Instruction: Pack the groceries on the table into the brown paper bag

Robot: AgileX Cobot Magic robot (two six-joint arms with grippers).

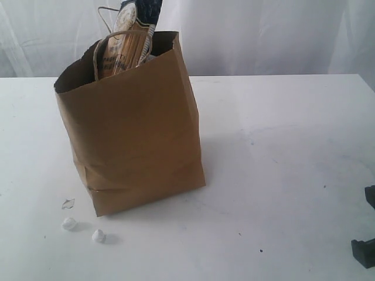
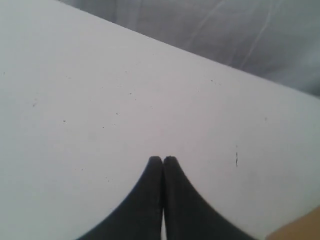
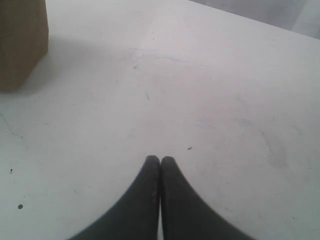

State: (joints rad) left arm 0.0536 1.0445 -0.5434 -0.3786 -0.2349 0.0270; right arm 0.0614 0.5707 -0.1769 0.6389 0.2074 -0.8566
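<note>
Tall brown kraft paper bag [image 1: 132, 134] upright on the flat white tabletop [image 1: 281, 146]; long spaghetti packet [image 1: 126, 44] poking from its top.
Two small white lumps [image 1: 70, 223] lie on the tabletop near the bag's front corner; left gripper [image 2: 162, 159] has its black jaws nearly shut; right gripper [image 3: 160, 158] fully shut, holding nothing, above the tabletop.

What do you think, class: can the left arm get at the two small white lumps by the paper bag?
Probably yes. The small white lumps lie on bare table beside the brown paper bag, nothing covering them. The left gripper is nearly shut and must open first.
</note>
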